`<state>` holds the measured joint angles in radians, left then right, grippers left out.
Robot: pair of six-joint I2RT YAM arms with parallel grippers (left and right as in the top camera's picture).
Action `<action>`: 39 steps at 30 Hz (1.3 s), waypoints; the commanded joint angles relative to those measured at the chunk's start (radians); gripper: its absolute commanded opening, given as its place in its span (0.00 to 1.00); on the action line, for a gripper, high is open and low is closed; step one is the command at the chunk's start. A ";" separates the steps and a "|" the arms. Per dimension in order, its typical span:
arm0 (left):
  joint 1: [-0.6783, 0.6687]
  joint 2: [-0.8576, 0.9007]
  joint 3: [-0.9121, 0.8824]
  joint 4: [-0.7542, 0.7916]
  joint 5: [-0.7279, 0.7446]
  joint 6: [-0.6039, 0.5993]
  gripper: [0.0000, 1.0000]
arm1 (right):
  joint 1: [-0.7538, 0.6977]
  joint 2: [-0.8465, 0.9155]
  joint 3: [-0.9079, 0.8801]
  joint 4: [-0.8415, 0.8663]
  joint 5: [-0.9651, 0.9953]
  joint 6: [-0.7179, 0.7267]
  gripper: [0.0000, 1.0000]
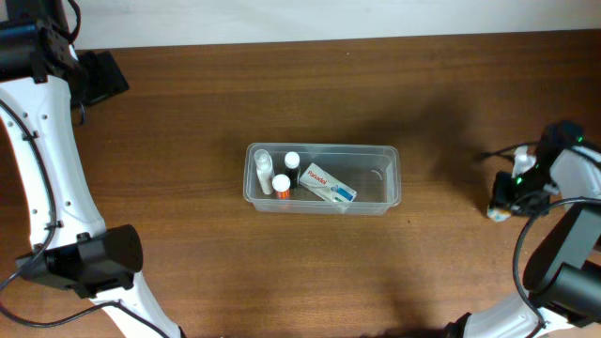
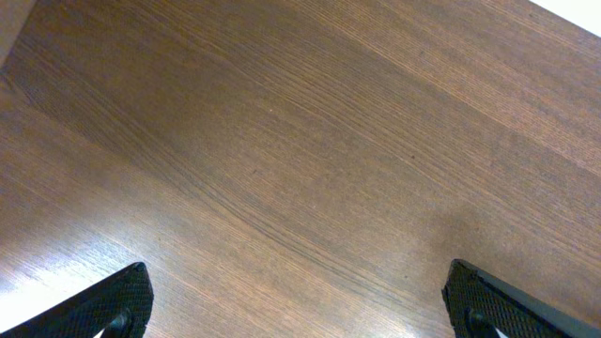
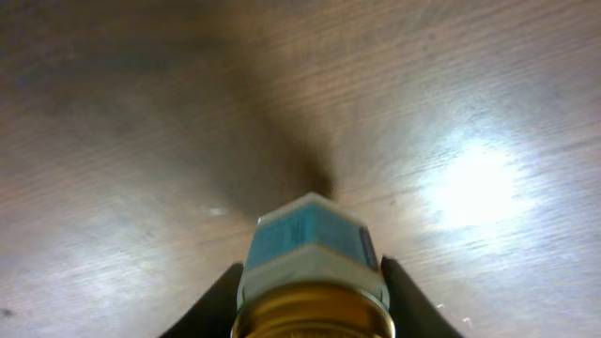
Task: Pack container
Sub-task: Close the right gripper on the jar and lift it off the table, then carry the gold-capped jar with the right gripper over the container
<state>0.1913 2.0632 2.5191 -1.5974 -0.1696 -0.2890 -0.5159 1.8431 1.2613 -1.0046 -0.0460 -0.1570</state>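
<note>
Container (image 1: 374, 147) at the centre of the table (image 1: 188, 253), long axis running left to right, with small bottles (image 1: 280, 180) and a box (image 1: 327, 184) inside. Right gripper (image 3: 312, 302), clenched on a small blue-labelled item (image 3: 308, 235), sits well apart near the right edge, so the container lies to its left. Left gripper (image 2: 300, 310), jaws spread wide over bare wood, appears the farther one.

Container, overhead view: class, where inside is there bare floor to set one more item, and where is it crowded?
Free: the right end of the container, between the box and the right wall. Crowded: the left end, where three small bottles sit beside the box.
</note>
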 commanded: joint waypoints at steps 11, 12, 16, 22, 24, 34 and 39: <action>0.005 0.003 0.017 -0.002 -0.008 -0.010 0.99 | 0.351 -0.005 0.649 -0.347 -0.079 0.005 0.31; 0.005 0.003 0.017 -0.001 -0.008 -0.010 0.99 | 0.389 -0.005 0.674 -0.355 -0.099 0.005 0.31; 0.005 0.003 0.017 -0.002 -0.008 -0.010 0.99 | 0.534 -0.005 0.712 -0.356 -0.142 0.056 0.31; 0.005 0.003 0.017 -0.002 -0.008 -0.010 0.99 | 0.689 -0.002 0.680 -0.349 -0.142 0.110 0.30; 0.005 0.003 0.017 -0.002 -0.008 -0.010 0.99 | 0.731 -0.001 0.656 -0.337 -0.142 0.114 0.29; 0.005 0.003 0.017 -0.002 -0.008 -0.010 0.99 | 0.876 0.012 0.412 -0.191 -0.136 0.182 0.29; 0.005 0.003 0.017 -0.002 -0.008 -0.010 1.00 | 0.874 0.012 0.288 -0.125 -0.127 0.192 0.30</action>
<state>0.1913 2.0632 2.5191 -1.5974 -0.1692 -0.2890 0.3588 1.8561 1.6196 -1.1610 -0.1783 0.0120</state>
